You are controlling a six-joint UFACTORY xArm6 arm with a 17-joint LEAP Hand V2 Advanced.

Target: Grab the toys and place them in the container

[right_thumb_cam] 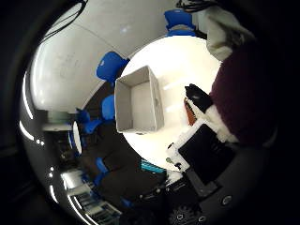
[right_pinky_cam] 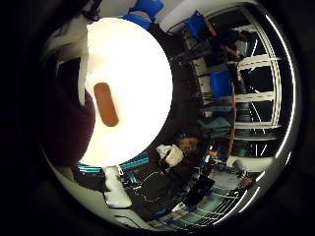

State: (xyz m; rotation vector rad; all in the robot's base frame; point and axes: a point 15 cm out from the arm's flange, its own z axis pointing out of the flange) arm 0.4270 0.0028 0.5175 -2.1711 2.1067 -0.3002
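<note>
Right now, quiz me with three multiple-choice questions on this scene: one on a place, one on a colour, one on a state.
1. Where does the brown oblong toy lie?
A. on the floor
B. on the white table
C. on a shelf
2. What colour are the chairs?
A. red
B. blue
C. green
3. How is the container?
A. lidded
B. tipped over
C. open and empty

Answers:
1. B, bare tabletop surrounds it.
2. B, every seat by the table is blue.
3. C, its bare floor shows.
</note>
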